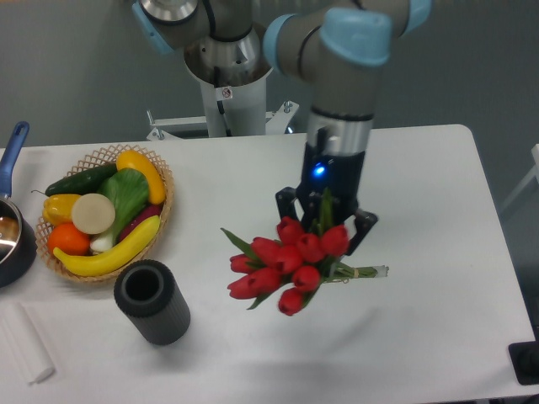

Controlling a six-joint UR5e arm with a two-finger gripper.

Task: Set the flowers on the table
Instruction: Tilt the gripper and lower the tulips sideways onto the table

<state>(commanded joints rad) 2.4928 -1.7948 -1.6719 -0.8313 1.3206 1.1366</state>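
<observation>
The flowers (pixel 282 265) are a bunch of red tulips with green stems. They lie sideways over the middle of the white table (pixel 438 210), blooms to the left and stem ends to the right. My gripper (pixel 326 240) points down at a slant right over the bunch. Its two dark fingers (pixel 287 207) straddle the stems just behind the blooms, and a green leaf sticks up between them. The blooms hide the fingertips. The gripper seems closed on the bunch and holds it well above the tabletop.
A black ribbed cylinder vase (pixel 152 301) stands front left of the flowers. A wicker basket (pixel 160 227) with vegetables and a banana is at the left. A pot with a blue handle (pixel 12 227) sits at the left edge. A white object (pixel 25 343) lies at the front left corner.
</observation>
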